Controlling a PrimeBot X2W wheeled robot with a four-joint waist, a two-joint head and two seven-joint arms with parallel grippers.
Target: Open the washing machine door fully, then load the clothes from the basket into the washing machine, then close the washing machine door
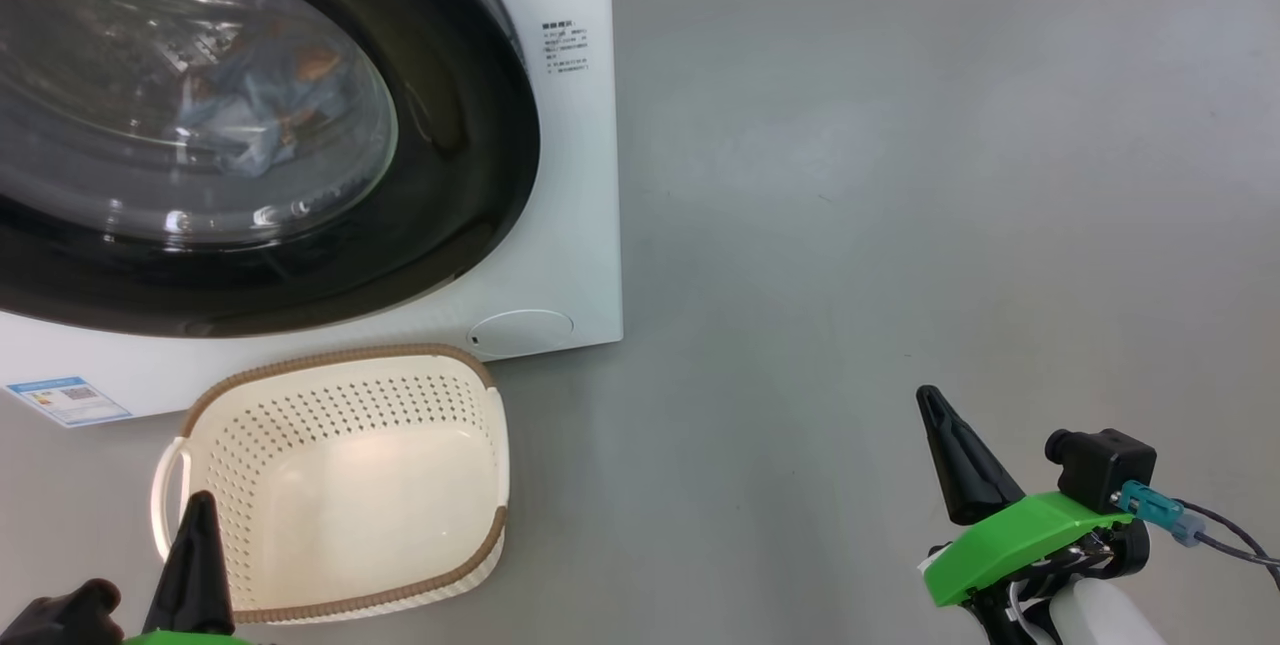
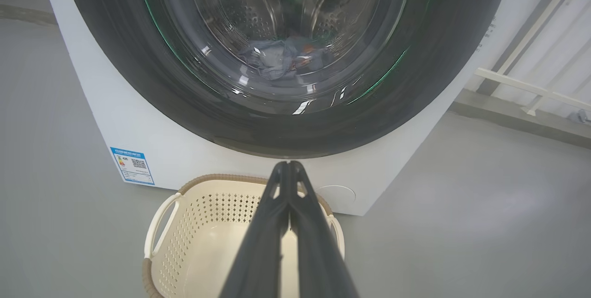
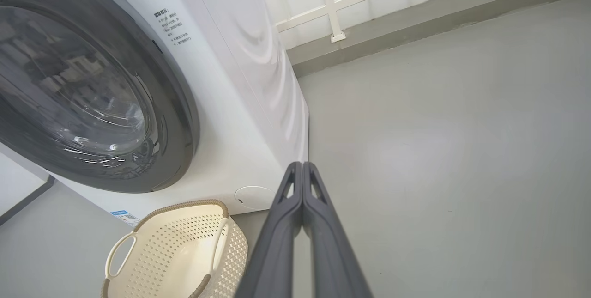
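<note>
My left pincer (image 2: 289, 165) and right pincer (image 3: 302, 165): fingers together, holding nothing. Round glossy black-rimmed glass door (image 2: 115, 67) stands shut, directly ahead of the left, nearer pincer. Light-blue printed clothes (image 2: 277, 60) lie behind it. Cream perforated plastic basket (image 2: 203, 224) sits beneath, bare.

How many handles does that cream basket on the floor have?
2. In the left wrist view, the first handle loops off the left end of the basket, the second handle off its right end. No others look hidden.
</note>
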